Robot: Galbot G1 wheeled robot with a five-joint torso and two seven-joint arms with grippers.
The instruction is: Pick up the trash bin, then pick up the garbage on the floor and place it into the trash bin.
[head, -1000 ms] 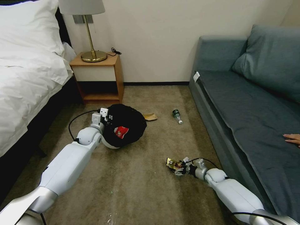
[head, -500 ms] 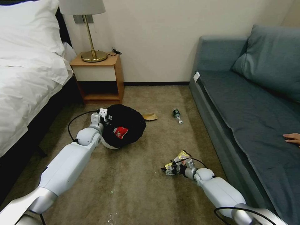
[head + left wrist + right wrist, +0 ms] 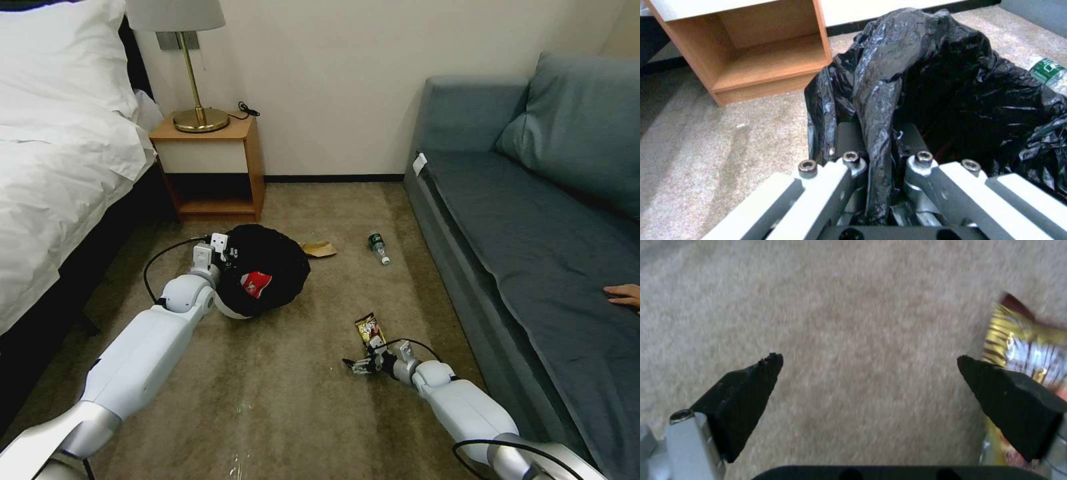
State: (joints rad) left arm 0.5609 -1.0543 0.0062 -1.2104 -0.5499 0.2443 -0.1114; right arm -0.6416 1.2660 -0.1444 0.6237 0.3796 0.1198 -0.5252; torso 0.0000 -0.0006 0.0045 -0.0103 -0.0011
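My right gripper hangs wide over the carpet, holding nothing; the gold wrapper lies just beside it. My left gripper pinches the bin by its bag rim, red packet inside.

Legible text: none. Gold snack wrapper: printing present, letters too blurred to read. Green bottle label: no characters can be made out.
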